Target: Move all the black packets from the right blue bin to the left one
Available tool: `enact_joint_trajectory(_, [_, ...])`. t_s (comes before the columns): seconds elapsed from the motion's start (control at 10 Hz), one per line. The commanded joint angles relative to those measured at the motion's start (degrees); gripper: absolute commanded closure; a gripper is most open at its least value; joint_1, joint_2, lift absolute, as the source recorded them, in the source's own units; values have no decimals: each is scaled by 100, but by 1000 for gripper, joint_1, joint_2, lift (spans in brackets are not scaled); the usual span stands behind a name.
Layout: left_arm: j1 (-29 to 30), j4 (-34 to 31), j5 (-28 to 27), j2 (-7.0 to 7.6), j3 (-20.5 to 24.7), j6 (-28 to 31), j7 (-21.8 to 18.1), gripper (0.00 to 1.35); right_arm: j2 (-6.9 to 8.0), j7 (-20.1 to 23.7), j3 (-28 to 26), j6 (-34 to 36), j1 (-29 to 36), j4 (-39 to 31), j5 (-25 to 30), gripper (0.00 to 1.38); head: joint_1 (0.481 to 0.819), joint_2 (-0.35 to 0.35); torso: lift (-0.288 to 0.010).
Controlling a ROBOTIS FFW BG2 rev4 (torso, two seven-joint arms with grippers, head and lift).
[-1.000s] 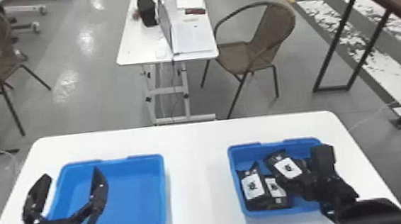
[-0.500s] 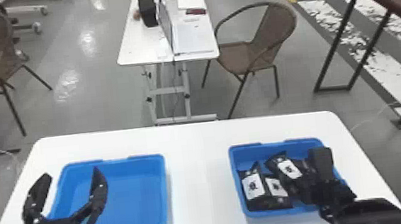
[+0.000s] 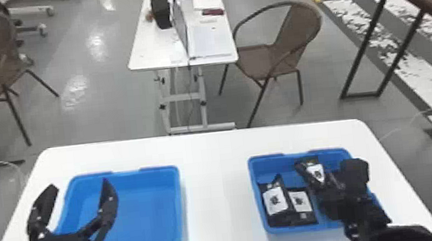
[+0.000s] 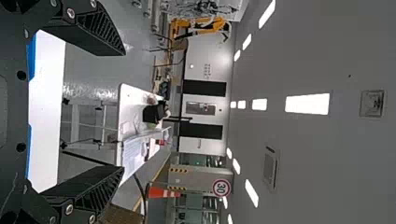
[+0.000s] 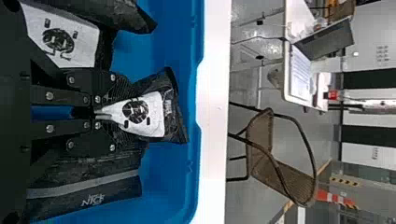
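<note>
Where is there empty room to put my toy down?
Inside the left blue bin, except its left side, where the left fingers hang, and on the white table between the two bins. The right blue bin is crowded: black packets lie both sides of the right fingers, which pinch another.

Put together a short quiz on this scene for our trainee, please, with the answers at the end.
1. True or false: the left gripper is shut.
2. Multiple choice: what is the right gripper clamped on?
a) the bin's rim
b) a laptop
c) a black packet
3. Fill in: the other black packets lie in the ____ blue bin.

Key: 1. False, its fingers are wide apart; 2. c; 3. right.
</note>
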Motion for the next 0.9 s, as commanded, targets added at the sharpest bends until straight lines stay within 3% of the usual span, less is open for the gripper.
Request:
enact_joint_trajectory(0.0, [-10, 8, 18, -15, 4, -12, 0, 159, -20, 14, 8, -202, 297, -580, -499, 1279, 695, -70, 0])
enact_joint_trajectory(0.1, [-36, 8, 88, -15, -5, 40, 0, 157, -20, 216, 25, -264, 490, -1081, -806, 1279, 695, -65, 0])
enact_joint_trajectory(0.2, [-89, -19, 88, -15, 4, 49, 0, 157, -46, 524, 192, -158, 578, -1705, -780, 1279, 695, -53, 0])
enact_joint_trajectory(0.4, [-282, -80, 422, -15, -22, 207, -149, 157, -178, 946, 966, -79, 332, -2452, -543, 1279, 695, 22, 0])
enact_joint_trajectory(0.7, [-485, -476, 1389, -15, -110, 893, -193, 157, -134, 2493, 1599, -62, -670, -2145, -560, 1279, 695, 162, 0])
enact_joint_trajectory(0.8, [-573, -564, 1811, -15, -172, 1130, -264, 157, -126, 2572, 1889, -659, -828, -1785, -850, 1279, 695, 199, 0])
